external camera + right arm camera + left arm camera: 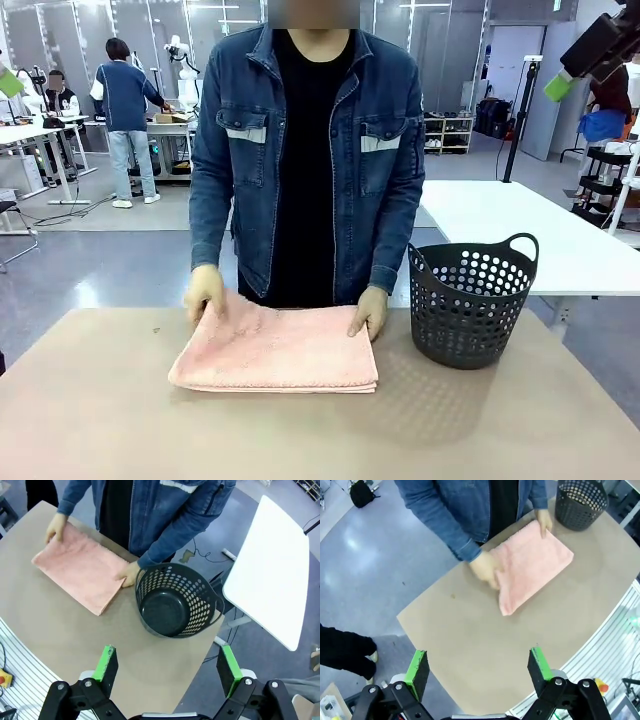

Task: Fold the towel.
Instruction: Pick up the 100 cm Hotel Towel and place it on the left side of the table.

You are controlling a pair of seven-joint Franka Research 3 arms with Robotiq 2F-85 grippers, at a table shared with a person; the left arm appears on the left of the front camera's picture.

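The pale pink towel (pixel 275 350) lies folded into a flat rectangle on the brown table, toward the far edge. A person in a denim jacket stands behind it with one hand (pixel 204 291) on its far left corner and the other hand (pixel 369 312) on its far right corner. The towel (pixel 532 565) also appears in the left wrist view, far below my left gripper (pixel 481 672), whose jaws stand open and empty. High above the table my right gripper (pixel 169 669) is open too, with the towel (pixel 80 575) well off to its upper left.
A dark perforated basket (pixel 470 300) with handles stands empty on the table just right of the towel. The table's near half (pixel 300 440) is bare. A white table (pixel 520 235) sits behind on the right. People and other tables are far back left.
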